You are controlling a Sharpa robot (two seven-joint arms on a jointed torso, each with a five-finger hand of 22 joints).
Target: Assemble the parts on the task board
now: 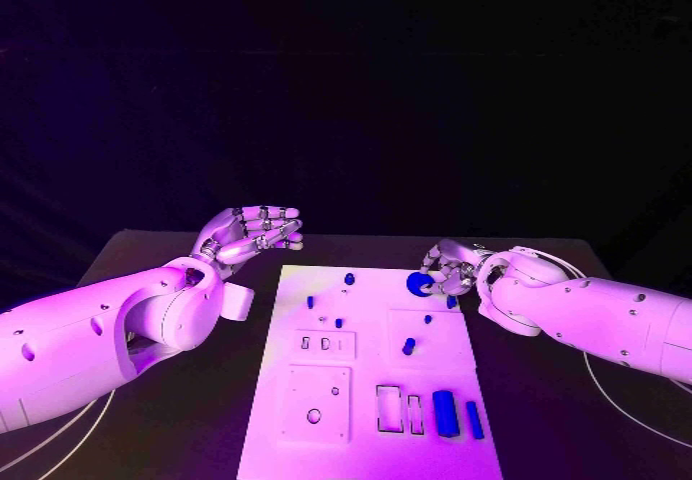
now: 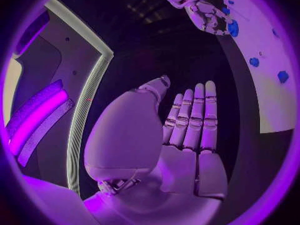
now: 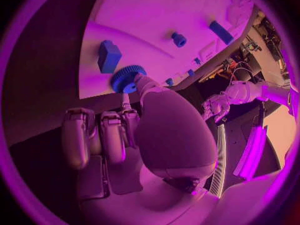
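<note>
white board [image 1: 368, 420] lies in the middle of the black table [image 1: 173, 250], long side running away from the robot. right hand [image 1: 450, 268] sits at the board's far right corner, fingers curled in around a round blue gear [image 1: 420, 284] with a toothed rim; in the right wrist view the thumb tip touches the gear [image 3: 127, 79] right at the board edge, cannot tell if it's really gripped or lifted. a blue block [image 3: 109, 56] stands just beside the gear on the board. left hand [image 1: 254, 230] floats off the board's far left corner, palm sideways, fingers [image 2: 195, 116] straight and side by side, holding nothing. small blue pegs [image 1: 348, 278] dot the far half of the board. two long blue bars [image 1: 446, 413] lie side by side near the board's near right corner, next to rectangular slots [image 1: 389, 408].
</note>
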